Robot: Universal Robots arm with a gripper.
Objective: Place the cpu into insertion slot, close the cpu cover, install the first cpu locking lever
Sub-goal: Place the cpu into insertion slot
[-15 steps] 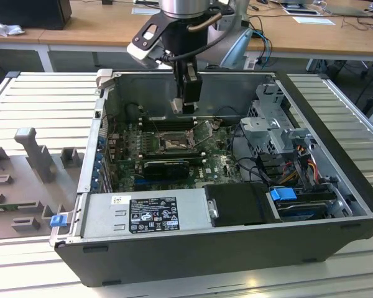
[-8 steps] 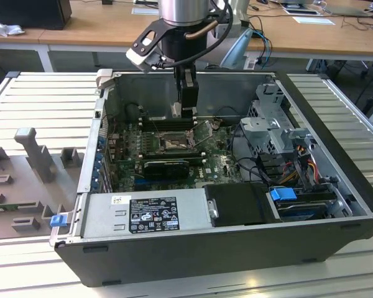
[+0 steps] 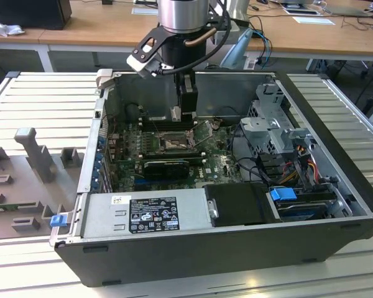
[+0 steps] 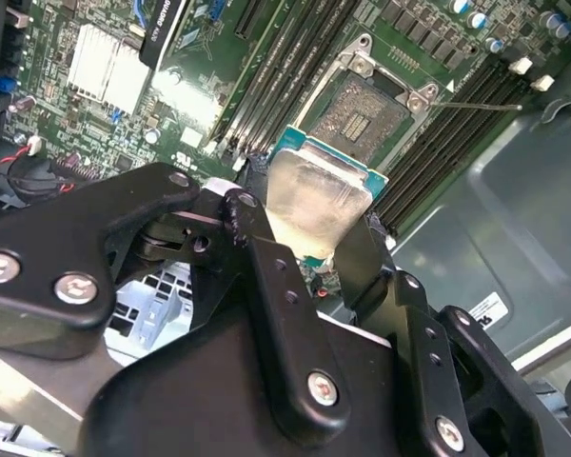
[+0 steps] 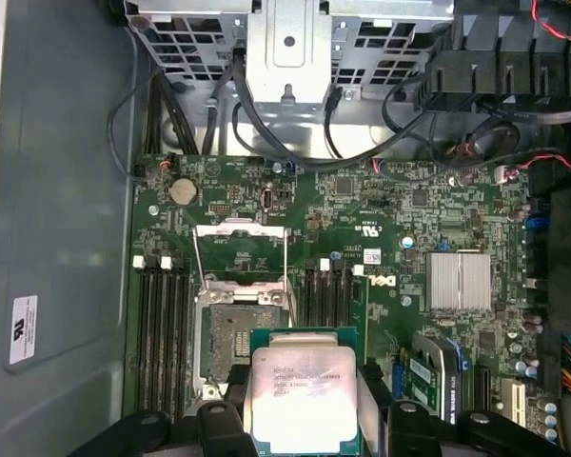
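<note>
My gripper (image 3: 181, 115) hangs inside the open computer case, shut on the cpu (image 5: 300, 386), a silver-faced square chip with a green edge. The chip is gripped between the two black fingers (image 4: 266, 276) and tilts in the second wrist view, where the cpu (image 4: 316, 195) hovers just short of the insertion slot (image 4: 366, 116). In the first wrist view the insertion slot (image 5: 230, 338) lies uncovered, partly overlapped by the chip. The cpu cover (image 5: 240, 252) stands swung open beyond it. Thin wire levers (image 5: 198, 262) rise beside the cover.
Black memory slots (image 5: 162, 324) flank the socket on both sides. A finned heat sink (image 5: 460, 281) sits on the green board. A metal drive cage (image 3: 273, 124) with cables and a power supply (image 3: 149, 214) crowd the case. Grey fixture blocks (image 3: 31, 155) stand at the exterior view's left.
</note>
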